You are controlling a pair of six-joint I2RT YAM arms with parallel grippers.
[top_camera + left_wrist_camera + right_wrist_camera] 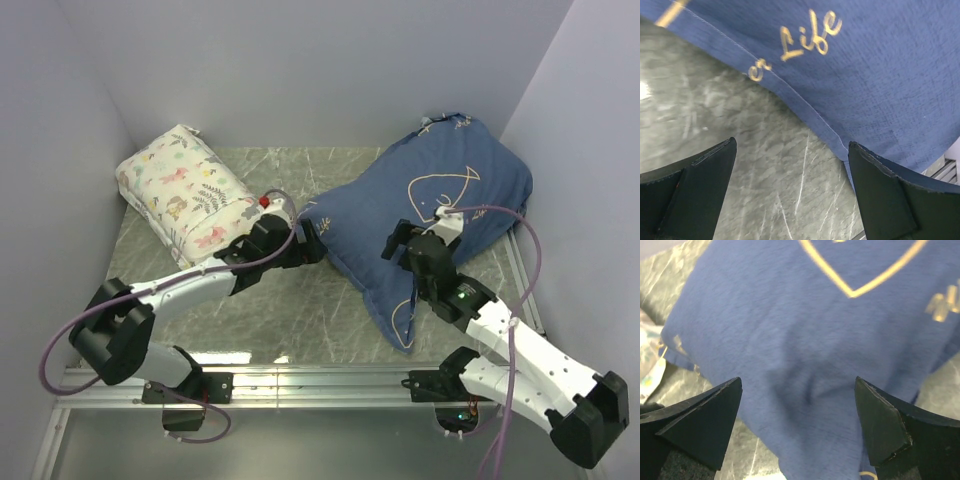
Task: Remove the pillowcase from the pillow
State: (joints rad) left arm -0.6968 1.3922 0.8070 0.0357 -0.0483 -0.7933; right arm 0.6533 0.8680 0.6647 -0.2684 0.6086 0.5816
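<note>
The navy pillowcase (430, 215) with pale line drawing lies plump at the right of the grey marble table, fully round the pillow, which is hidden inside it. My left gripper (312, 240) is open at the case's left edge; in the left wrist view the gripper (792, 192) is over bare table, with the hemmed edge of the pillowcase (865, 75) by the right finger. My right gripper (405, 240) is open above the case's middle; in the right wrist view the gripper (797, 425) has the blue fabric of the pillowcase (805, 330) between and below its fingers.
A smaller white pillow printed with leaves and flowers (185, 190) lies at the back left, beside my left arm. Pale walls close in the table at the left, back and right. A metal rail (300, 378) runs along the near edge.
</note>
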